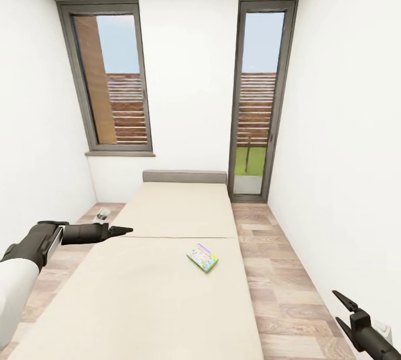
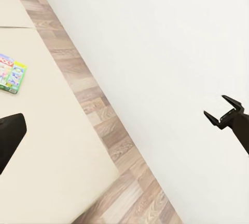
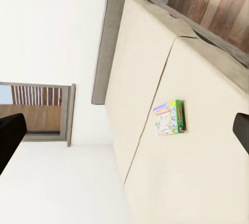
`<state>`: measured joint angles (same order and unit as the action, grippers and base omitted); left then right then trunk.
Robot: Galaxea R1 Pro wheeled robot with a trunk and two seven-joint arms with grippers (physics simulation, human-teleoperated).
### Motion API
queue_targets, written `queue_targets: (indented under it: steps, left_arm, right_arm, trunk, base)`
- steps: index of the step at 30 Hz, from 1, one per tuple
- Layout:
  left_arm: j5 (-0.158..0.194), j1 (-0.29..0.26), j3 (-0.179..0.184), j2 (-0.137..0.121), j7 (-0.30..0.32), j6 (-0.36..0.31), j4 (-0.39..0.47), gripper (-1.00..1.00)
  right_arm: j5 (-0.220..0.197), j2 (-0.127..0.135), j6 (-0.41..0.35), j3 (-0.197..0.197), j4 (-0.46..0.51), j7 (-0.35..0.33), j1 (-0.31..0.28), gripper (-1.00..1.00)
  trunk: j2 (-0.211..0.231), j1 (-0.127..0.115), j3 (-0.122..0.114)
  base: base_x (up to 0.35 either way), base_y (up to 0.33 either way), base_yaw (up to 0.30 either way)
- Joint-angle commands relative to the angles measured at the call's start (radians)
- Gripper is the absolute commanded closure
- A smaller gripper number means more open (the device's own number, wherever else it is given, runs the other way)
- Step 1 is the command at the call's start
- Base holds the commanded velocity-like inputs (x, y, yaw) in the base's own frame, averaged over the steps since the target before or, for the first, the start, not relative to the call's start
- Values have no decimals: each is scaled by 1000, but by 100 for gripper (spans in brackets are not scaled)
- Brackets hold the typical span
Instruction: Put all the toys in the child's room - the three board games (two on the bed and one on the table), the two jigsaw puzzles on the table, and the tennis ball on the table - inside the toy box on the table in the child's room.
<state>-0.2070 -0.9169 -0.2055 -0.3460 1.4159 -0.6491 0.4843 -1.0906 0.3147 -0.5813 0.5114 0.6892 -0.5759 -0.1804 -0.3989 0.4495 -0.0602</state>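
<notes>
A big bed [image 1: 167, 271] with a tan top and a low grey headboard [image 1: 184, 176] fills the room. One board game [image 1: 202, 257], a flat box with a green edge and cartoon pictures, lies flat on the bed, near its right edge and about halfway down. The left tool [image 1: 123, 230] sticks out over the bed's left edge; its tips sit wide apart with nothing between them. The right tool [image 1: 344, 300] hangs over the wood floor [image 1: 278, 293] right of the bed, spread wide and empty.
</notes>
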Motion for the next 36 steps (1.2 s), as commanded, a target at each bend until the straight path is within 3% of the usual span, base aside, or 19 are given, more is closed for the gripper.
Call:
queue_targets:
  steps: [1,36]
  left_arm:
    - [-11,0,-7,1,8,-11,0,-100]
    - [-11,0,-6,1,8,-11,0,-100]
  right_arm:
    - [-4,0,-8,3,-1,0,-1,-100]
    - [-3,0,-5,-2,0,2,-1,-100]
  trunk:
    - [-1,1,1]
    - [-1,1,1]
  base:
    - [0,-72,-15]
    - [0,-58,0]
